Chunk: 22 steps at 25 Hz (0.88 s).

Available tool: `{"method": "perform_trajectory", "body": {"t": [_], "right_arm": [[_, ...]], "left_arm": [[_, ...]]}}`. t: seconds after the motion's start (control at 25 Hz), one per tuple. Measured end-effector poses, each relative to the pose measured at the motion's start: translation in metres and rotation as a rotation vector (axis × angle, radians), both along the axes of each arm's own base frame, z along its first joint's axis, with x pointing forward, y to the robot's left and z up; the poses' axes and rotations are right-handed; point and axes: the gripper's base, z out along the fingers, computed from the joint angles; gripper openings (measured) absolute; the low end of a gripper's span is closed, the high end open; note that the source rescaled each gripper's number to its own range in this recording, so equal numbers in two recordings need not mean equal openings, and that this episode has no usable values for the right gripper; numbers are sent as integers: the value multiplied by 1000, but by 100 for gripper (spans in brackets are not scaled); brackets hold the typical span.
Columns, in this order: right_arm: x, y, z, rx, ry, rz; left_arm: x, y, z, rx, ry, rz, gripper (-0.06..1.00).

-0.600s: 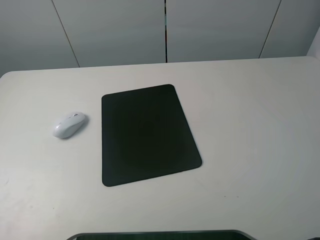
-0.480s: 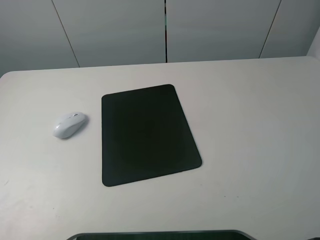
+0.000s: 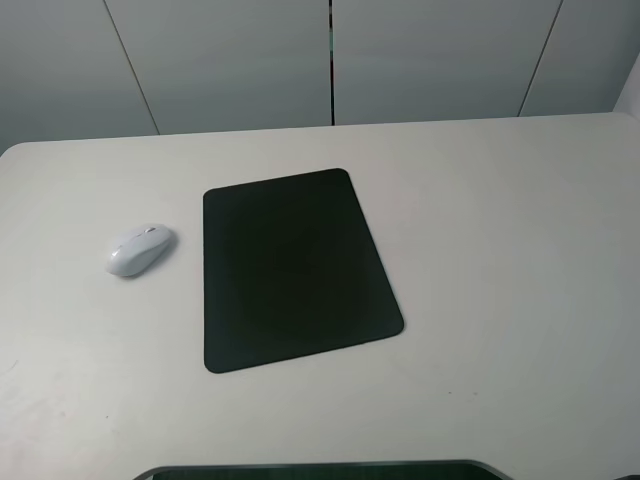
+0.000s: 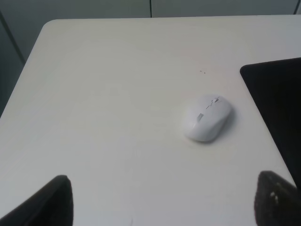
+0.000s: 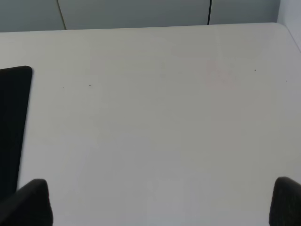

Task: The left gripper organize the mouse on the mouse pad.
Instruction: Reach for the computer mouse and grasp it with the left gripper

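White worktop (image 3: 500, 250), seen from above: the mouse (image 4: 208, 117) lies beside the mouse pad (image 3: 290, 270), not on it, ahead of the left hand (image 4: 164, 205) and a little toward the pad side, its long axis slanting toward the pad. Nearer of the two, that hand gapes wide, released, touching nothing.

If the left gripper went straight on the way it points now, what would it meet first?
Probably the mouse, lying on the table ahead between the open fingers of the left gripper, offset toward the mouse pad side. Depth is unclear, so it could touch bare table short of it.
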Motion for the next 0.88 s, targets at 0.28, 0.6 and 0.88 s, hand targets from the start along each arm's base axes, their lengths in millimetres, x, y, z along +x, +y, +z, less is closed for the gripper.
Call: {"method": "perform_trajectory", "body": {"t": [0.28,0.6,0.88], "right_arm": [[0,0,0,0,0,0],[0,0,0,0,0,0],[0,0,0,2,0,-1]], "left_arm": [[0,0,0,-2,0,1,95],[0,0,0,-2,0,1,95],[0,0,0,-2,0,1,95]]}}
